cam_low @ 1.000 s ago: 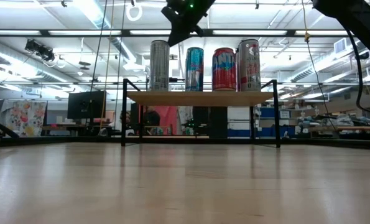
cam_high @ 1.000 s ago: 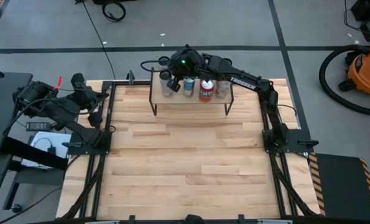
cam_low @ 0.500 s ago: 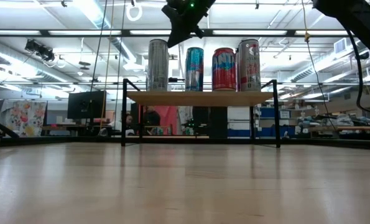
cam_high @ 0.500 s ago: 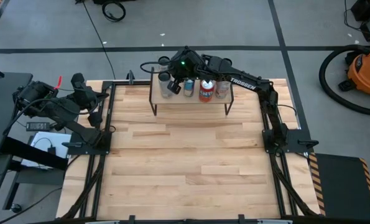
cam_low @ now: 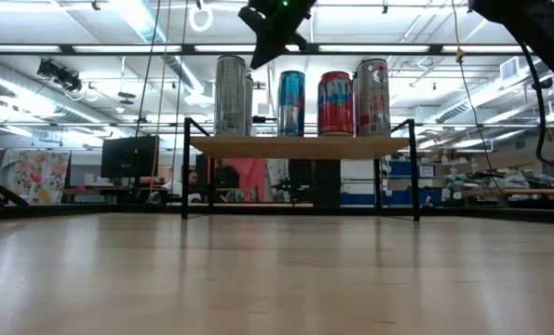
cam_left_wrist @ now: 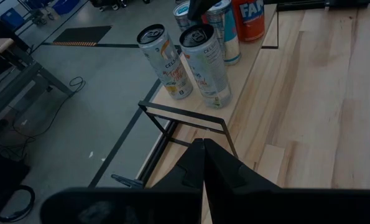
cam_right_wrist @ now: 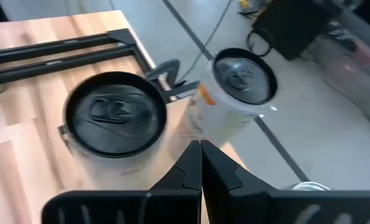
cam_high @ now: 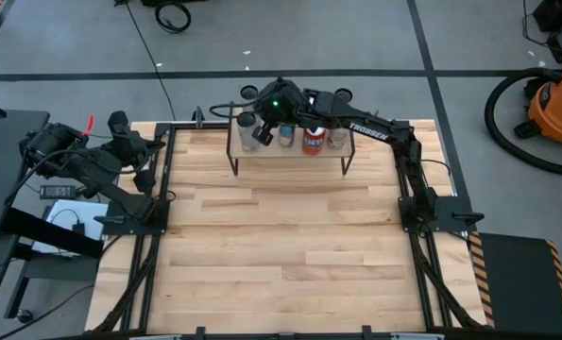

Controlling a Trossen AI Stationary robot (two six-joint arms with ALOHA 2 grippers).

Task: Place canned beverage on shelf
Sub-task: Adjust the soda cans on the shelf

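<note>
Shelf (cam_high: 290, 154) at the far edge of the wooden table (cam_high: 281, 255), upright on thin black legs. On its board, a row of cans: a silver can (cam_low: 229, 96) at the left end, with a second silver can (cam_left_wrist: 165, 61) just beside and behind it, then a blue can (cam_low: 291, 103), a red can (cam_low: 335, 103) and a silver-and-red can (cam_low: 372, 98), all upright. From the left wrist view, the two silver cans very near each other; touching or not, cannot tell.

Right gripper (cam_high: 264, 115) above the left end of the shelf, over the silver cans, fingers pressed together (cam_right_wrist: 200, 163), nothing between them. Left gripper (cam_left_wrist: 203, 163) also closed and empty, arm folded back at the table's left edge, well apart from the shelf.
</note>
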